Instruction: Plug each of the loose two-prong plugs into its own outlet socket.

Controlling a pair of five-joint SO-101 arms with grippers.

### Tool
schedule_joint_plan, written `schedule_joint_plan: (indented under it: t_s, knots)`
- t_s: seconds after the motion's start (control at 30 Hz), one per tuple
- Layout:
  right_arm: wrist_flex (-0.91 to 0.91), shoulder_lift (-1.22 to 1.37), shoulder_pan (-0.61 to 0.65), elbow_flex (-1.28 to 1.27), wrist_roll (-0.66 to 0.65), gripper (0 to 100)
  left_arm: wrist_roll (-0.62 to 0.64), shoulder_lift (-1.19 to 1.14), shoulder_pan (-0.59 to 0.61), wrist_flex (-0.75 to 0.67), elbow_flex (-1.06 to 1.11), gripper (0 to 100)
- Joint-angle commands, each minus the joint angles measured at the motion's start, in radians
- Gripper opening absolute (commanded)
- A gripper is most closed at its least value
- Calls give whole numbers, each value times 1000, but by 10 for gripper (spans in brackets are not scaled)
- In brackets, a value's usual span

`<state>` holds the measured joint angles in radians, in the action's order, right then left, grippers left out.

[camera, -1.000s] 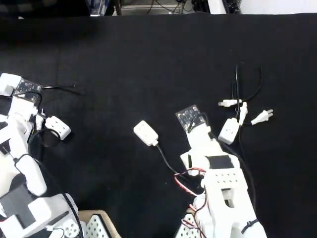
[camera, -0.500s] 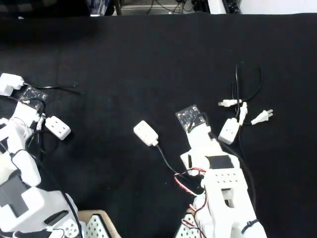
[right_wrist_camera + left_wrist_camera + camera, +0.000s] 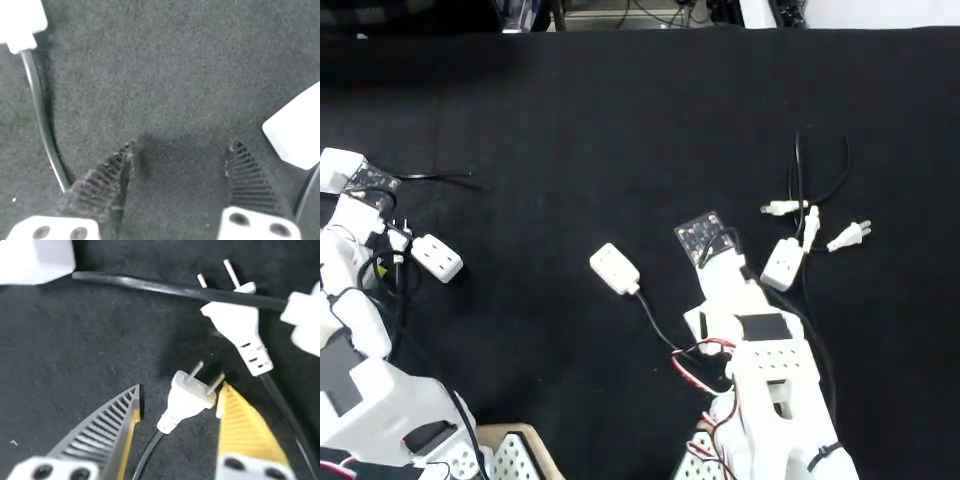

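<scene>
White socket (image 3: 614, 268) on black table (image 3: 620, 120)

The tabletop (image 3: 620, 120) is covered by a black cloth — a tan board (image 3: 532, 436) is seen at its near edge.

Matt cloth (image 3: 75, 350), perhaps felt; plastic plug (image 3: 187, 397)

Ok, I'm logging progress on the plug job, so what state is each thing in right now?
left gripper: open, fingers either side of a plug
near plug: loose, lying on the cloth
far plug: loose, unplugged
right gripper: open, empty, over the cloth
middle socket: no plug in it
</scene>
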<state>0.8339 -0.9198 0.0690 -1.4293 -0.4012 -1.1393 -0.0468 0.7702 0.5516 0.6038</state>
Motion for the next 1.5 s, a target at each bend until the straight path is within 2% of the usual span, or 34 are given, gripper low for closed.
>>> schedule_joint_plan:
  t_s: [0.0,0.2,0.4,0.83,0.9,1.07,1.17,1.3,1.47]
  knots:
    - [-12,-13,14,2,9,276,-52,0,16,-6,-44,223]
    - [-12,-13,12,2,9,276,-77,-2,24,-8,-7,164]
    - [-12,-13,14,2,9,276,-77,-2,22,-9,4,25]
    - [-12,-13,12,2,9,276,-75,11,28,-9,-19,30]
    - [-12,-13,12,2,9,276,-68,3,45,0,-64,52]
    - [-12,-13,12,2,9,276,-66,0,87,0,-148,296]
    - [-12,-13,14,2,9,276,-69,-18,90,6,-179,282]
    - [-12,-13,14,2,9,276,-91,-126,61,161,-282,266]
    - [-12,-13,14,2,9,276,-89,-333,56,344,-559,264]
